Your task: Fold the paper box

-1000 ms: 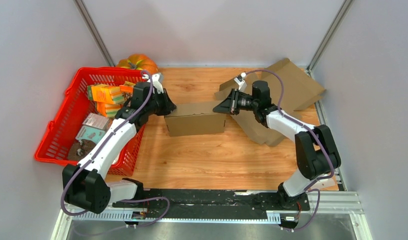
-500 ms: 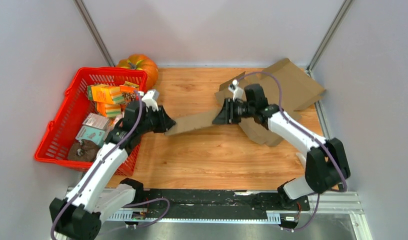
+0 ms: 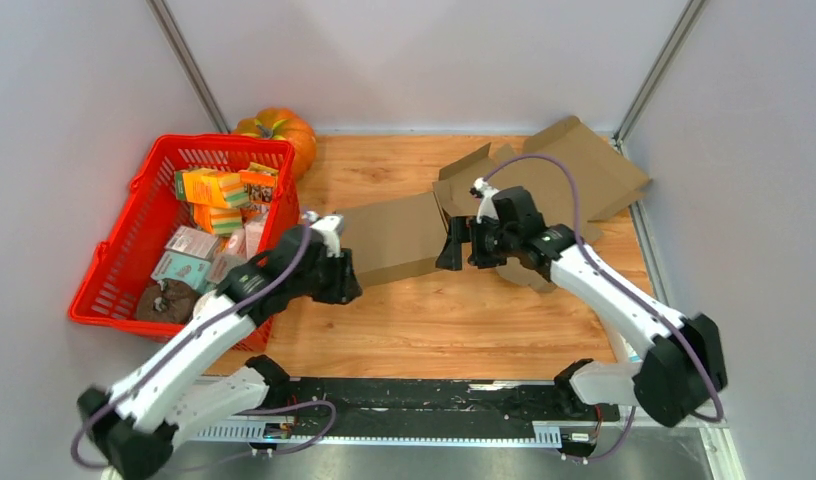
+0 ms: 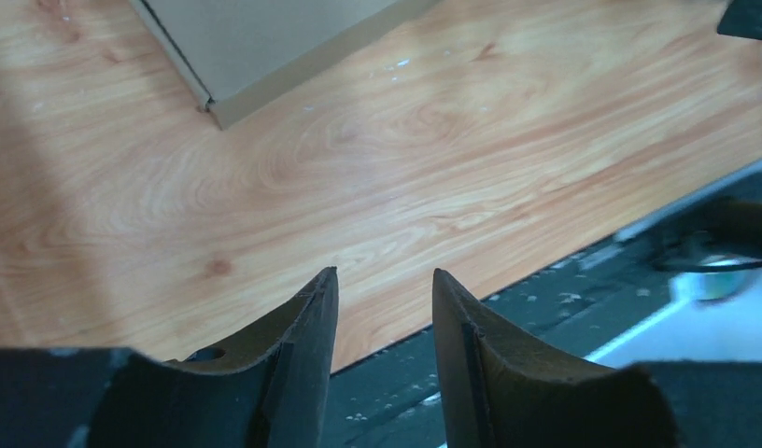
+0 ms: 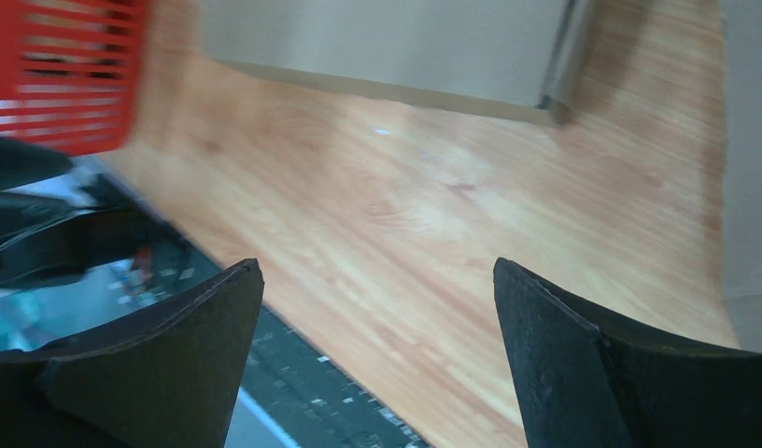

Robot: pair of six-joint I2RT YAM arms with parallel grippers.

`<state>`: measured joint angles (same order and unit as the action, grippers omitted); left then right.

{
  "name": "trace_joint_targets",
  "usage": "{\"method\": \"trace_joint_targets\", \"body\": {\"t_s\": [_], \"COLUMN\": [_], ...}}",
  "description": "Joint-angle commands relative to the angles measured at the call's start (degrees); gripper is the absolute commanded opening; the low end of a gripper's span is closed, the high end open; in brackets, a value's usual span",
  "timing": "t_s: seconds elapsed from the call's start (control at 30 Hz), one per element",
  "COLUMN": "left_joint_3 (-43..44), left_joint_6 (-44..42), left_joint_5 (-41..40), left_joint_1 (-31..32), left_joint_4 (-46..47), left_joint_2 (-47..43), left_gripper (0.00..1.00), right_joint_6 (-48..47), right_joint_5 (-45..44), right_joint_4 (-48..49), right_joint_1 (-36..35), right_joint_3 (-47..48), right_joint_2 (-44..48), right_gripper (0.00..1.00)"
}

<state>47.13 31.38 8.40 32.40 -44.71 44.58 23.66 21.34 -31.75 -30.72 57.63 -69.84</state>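
The brown paper box (image 3: pixel 389 240) lies on the wooden table between the two arms, with neither gripper touching it. In the left wrist view its near corner (image 4: pixel 265 47) shows at the top, and in the right wrist view its side (image 5: pixel 387 47) runs along the top. My left gripper (image 3: pixel 346 280) (image 4: pixel 385 280) hangs just off the box's left near corner, open, with only table between its fingers. At the box's right end my right gripper (image 3: pixel 446 250) (image 5: pixel 377 271) stands wide open and holds nothing.
A red basket (image 3: pixel 114 290) (image 5: pixel 60 75) full of small packages stands at the left, with a pumpkin (image 3: pixel 279 128) behind it. Flat cardboard sheets (image 3: pixel 584 170) lie at the back right. The black base rail (image 3: pixel 434 395) runs along the near edge.
Both grippers have opened and let go of the box, which has settled lower on the table. Both arms have drawn back toward the near side.
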Motion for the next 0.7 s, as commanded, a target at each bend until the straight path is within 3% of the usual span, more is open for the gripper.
{"method": "trace_joint_targets", "body": {"t_s": [0.0,0.13,0.17,0.23,0.3,0.5,0.67], "left_joint_3": [9.1,16.58,18.33,19.22,19.75,21.33,27.98], "left_joint_6": [-6.04,-16.49,-16.7,-16.26,-15.47,-10.9,-12.83], "left_joint_5": [-20.57,-27.65,-28.0,-27.92,-24.86,-21.84,-20.37], "left_joint_1": [13.34,19.01,19.01,18.75,18.31,9.36,2.5], "left_joint_4": [5.24,9.98,10.25,11.04,11.74,12.98,14.04], "left_joint_2": [18.54,35.55,38.36,45.05,48.57,56.05,60.09], "left_gripper": [0.51,0.52,0.48,0.29,0.29,0.25,0.25], "right_joint_6": [-5.8,-14.6,-15.48,-15.92,-15.66,-9.26,-4.94], "right_joint_5": [-9.02,-10.36,-10.97,-8.09,-4.57,-3.33,-4.99], "right_joint_4": [8.54,13.91,14.69,17.4,17.69,22.34,23.22], "right_joint_1": [-0.66,0.13,-0.21,-0.13,-0.22,-0.31,-0.13], "right_joint_3": [-1.03,1.6,3.0,4.16,6.69,10.39,21.28], "right_joint_2": [-6.69,-17.39,-18.91,-23.03,-25.94,-34.37,-42.82], "right_gripper": [0.96,0.92,0.9,0.86,0.81,0.78,0.77]}}
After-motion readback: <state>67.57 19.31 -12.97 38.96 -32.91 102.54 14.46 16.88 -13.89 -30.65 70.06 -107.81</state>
